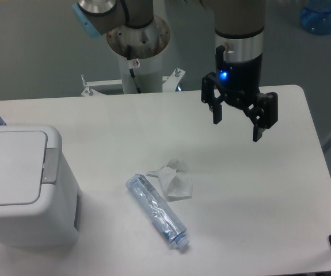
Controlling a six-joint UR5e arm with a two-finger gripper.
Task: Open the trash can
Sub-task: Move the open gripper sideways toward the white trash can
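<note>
A: Where's the trash can rel. to you?

B: Lower left of frame, lid flat and shut, grey hinge strip on its right edge. My pincer hangs upper right, fingers spread, holding nothing, above the tabletop.

A: So which way?

B: Left and down-frame, well apart. A plastic bottle and a crumpled tissue lie between us, approx. mid-frame.
</note>
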